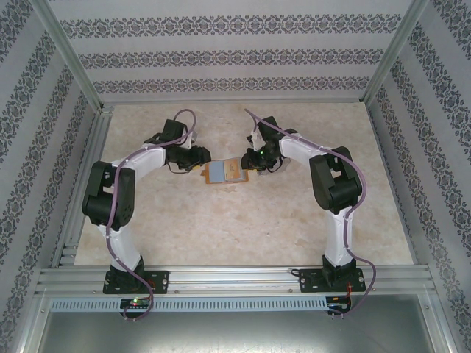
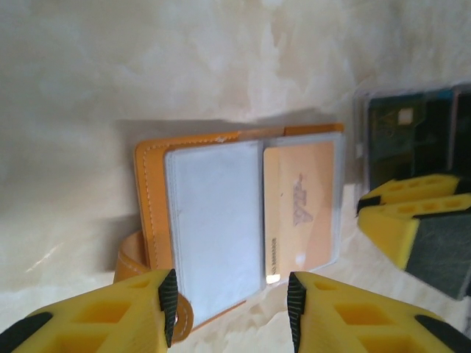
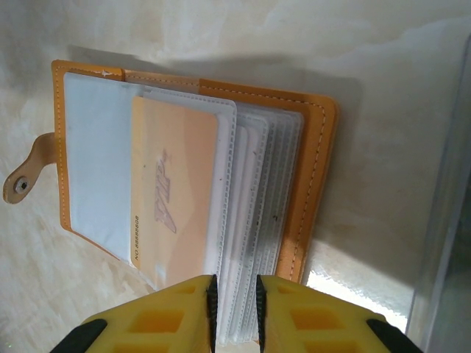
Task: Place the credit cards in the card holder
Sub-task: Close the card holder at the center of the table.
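The card holder lies open on the table, directly between the 2 pincers. Its clear sleeves are fanned out, and its snap strap curls just beside the left pincer's outer finger. A grey-blue card appears to sit in the sleeve against the cover, with a peach card in the next sleeve. Whether the peach one is pushed fully home cannot be told.

The right pincer is partly open over the near edge of the loose sleeves. The left pincer has its jaws well apart and holds nothing, with the holder's edge just ahead of its tips.

The step in hand looks like the loading of sleeves, with 2 apparently filled. The next move probably calls for the left pincer to press the peach card in, or to bring another card to a free sleeve. Since the sleeves are thin and floppy, the card must meet the sleeve opening squarely while the right pincer steadies the stack.
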Action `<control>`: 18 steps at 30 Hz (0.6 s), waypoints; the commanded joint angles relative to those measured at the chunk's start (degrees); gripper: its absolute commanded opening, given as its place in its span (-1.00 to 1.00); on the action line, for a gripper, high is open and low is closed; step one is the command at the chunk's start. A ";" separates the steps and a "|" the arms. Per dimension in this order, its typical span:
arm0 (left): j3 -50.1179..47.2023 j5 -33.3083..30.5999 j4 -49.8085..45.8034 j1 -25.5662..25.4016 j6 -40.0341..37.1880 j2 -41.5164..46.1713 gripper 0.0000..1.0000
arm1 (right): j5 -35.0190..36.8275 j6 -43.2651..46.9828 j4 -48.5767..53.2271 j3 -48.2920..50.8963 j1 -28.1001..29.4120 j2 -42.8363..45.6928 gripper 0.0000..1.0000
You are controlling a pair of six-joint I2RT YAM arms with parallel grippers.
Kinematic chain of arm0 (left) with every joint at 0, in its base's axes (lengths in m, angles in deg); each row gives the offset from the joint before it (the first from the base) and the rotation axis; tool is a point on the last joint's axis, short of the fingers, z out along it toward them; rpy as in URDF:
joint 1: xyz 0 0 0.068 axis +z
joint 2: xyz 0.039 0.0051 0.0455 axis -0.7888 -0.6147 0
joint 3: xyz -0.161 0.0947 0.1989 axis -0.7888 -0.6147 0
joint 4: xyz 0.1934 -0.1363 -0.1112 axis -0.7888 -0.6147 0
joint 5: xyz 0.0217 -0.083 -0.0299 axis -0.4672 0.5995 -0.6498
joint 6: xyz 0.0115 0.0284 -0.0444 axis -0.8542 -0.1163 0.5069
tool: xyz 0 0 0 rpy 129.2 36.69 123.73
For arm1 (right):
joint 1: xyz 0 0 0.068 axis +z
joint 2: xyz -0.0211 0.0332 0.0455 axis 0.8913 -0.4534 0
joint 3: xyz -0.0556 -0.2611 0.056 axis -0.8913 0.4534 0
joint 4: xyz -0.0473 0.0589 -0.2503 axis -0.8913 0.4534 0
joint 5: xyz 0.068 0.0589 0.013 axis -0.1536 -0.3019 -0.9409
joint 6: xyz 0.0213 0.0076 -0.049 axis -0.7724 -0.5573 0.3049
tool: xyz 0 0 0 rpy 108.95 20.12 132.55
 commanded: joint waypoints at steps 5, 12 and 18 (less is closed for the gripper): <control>2.22 -7.67 -11.37 -2.57 -6.17 -1.45 -0.08 | -1.31 -0.14 -0.56 -0.86 -0.09 -0.74 -0.50; 2.88 -6.34 -10.18 -2.88 -5.58 -3.64 -0.10 | -1.11 0.17 -0.36 -0.55 -0.17 -0.41 -0.50; 4.69 -6.66 -11.19 -3.67 -6.01 -5.06 -0.13 | -1.31 -0.11 -0.82 -0.31 -0.08 -0.37 -0.49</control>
